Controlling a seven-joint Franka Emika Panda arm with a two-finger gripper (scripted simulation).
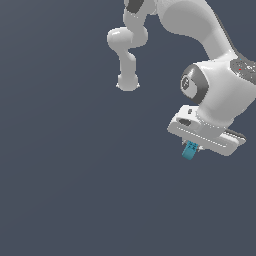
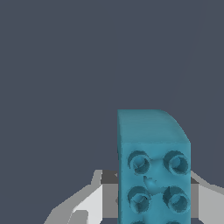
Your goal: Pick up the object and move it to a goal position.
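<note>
The object [image 1: 189,150] is a tiny teal-blue piece that sticks out below the white hand at the exterior view's right. My gripper [image 1: 191,148] is shut on it, and the hand's body hides most of the fingers there. In the wrist view the object [image 2: 153,148] fills the lower middle as a teal block with a rounded corner and several round sockets on its face. It sits between the grey-white fingers [image 2: 92,201] of the gripper [image 2: 151,205]. Nothing shows whether the piece touches the ground below.
The white arm's links [image 1: 127,55] reach down from the top of the exterior view, and the bulky wrist [image 1: 220,90] stands above the hand. All around is a plain dark grey-blue surface with no other objects in sight.
</note>
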